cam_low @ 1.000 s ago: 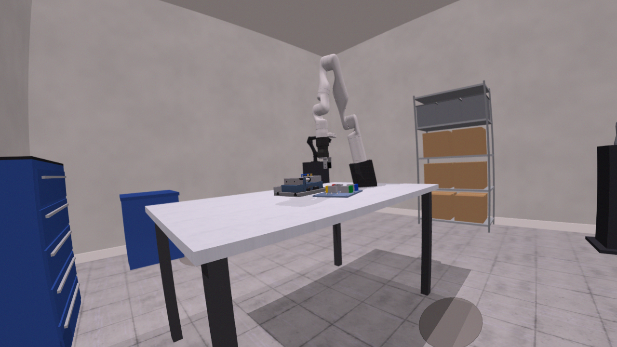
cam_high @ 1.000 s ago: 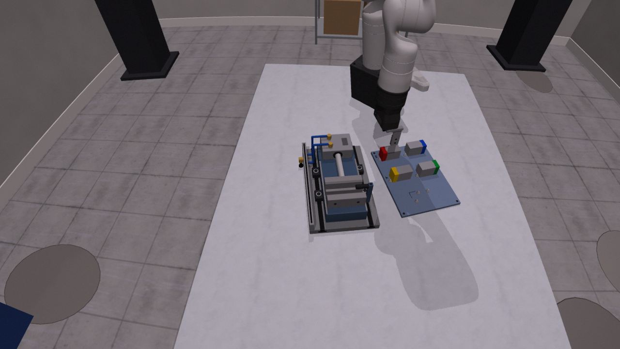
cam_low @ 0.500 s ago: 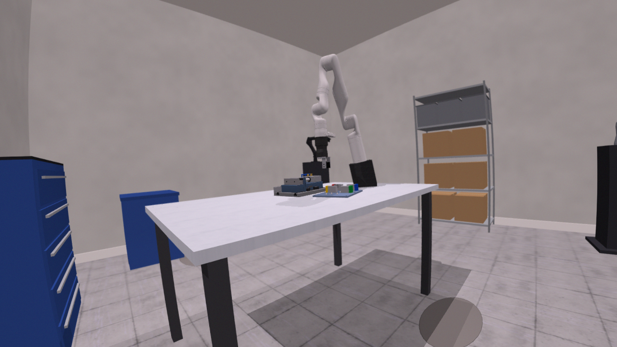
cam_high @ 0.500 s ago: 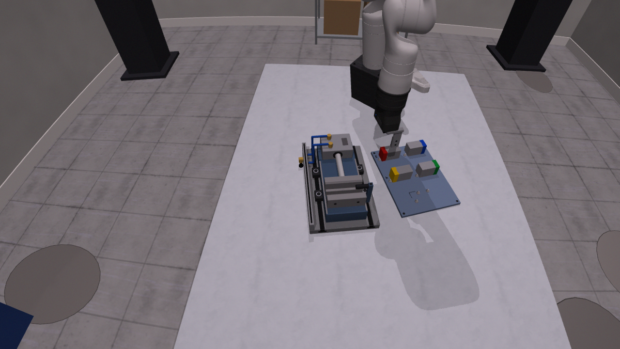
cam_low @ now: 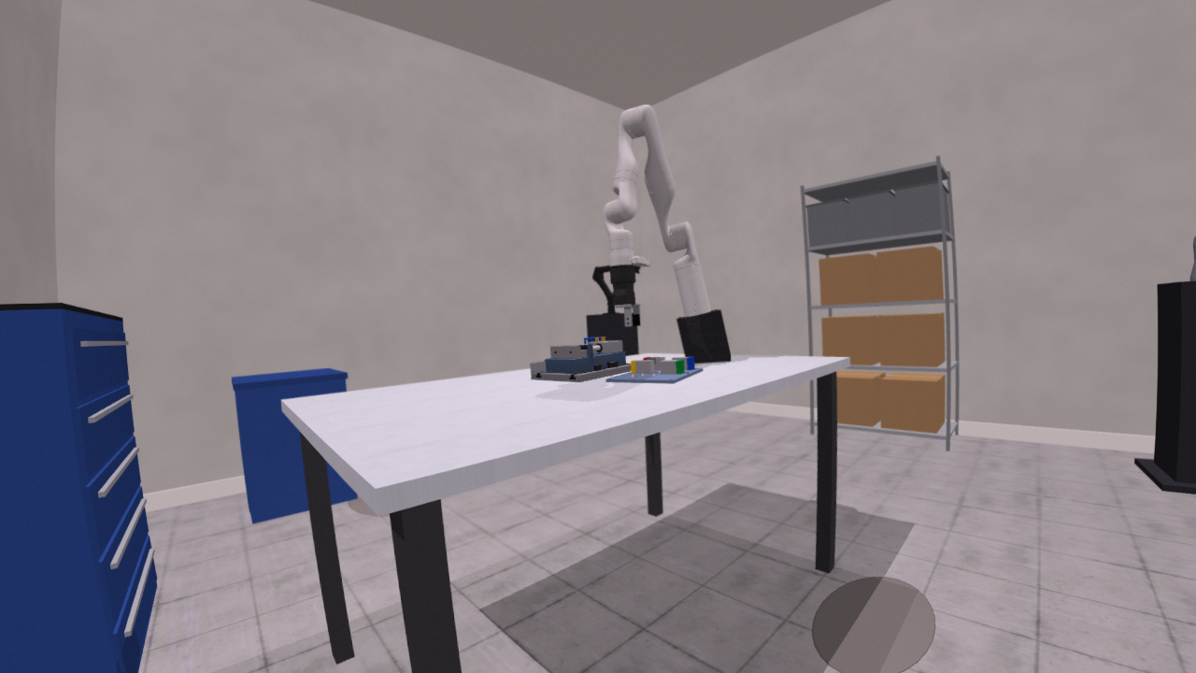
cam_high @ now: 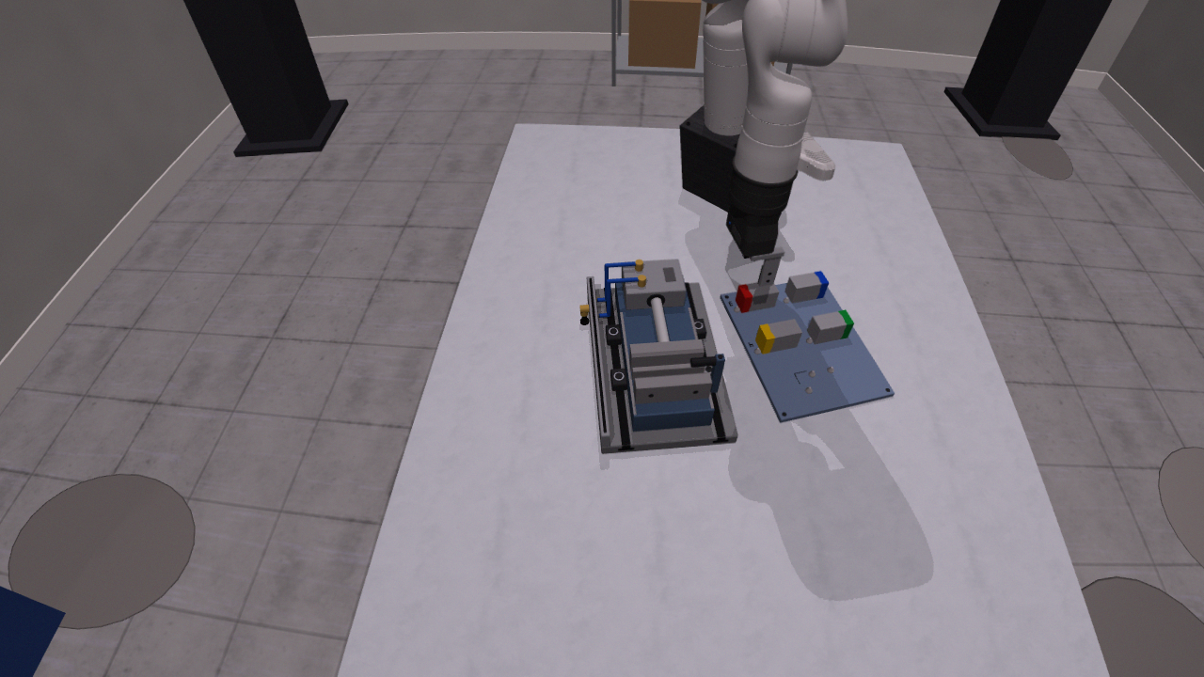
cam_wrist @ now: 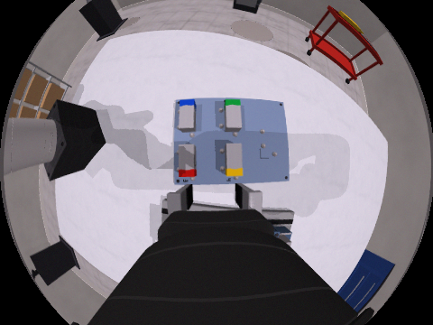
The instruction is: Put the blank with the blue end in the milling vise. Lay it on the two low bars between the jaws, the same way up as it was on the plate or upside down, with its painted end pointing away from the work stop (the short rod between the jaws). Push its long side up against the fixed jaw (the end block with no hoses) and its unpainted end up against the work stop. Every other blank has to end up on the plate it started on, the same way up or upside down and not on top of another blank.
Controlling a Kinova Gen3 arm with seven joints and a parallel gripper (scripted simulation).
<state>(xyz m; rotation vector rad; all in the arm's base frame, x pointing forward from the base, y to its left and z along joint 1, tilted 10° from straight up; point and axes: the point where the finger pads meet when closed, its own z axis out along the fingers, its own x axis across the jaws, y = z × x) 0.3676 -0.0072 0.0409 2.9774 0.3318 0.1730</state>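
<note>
The blue-ended blank [cam_high: 809, 286] lies on the blue plate [cam_high: 803, 345] at its far right corner; it also shows in the wrist view [cam_wrist: 187, 116] at the plate's upper left. The red-ended blank [cam_high: 754, 296], green-ended blank [cam_high: 831, 325] and yellow-ended blank [cam_high: 777, 336] lie on the same plate. My gripper [cam_high: 768, 274] is open and empty. It hangs above the plate's far edge, over the red-ended blank, left of the blue-ended one. Its fingers show in the wrist view [cam_wrist: 215, 195]. The vise [cam_high: 660, 354] stands left of the plate, with nothing between its jaws.
The arm's black base [cam_high: 706, 164] stands on the table behind the plate. A shelf with boxes [cam_low: 882, 301] and blue cabinets [cam_low: 288, 439] stand off the table.
</note>
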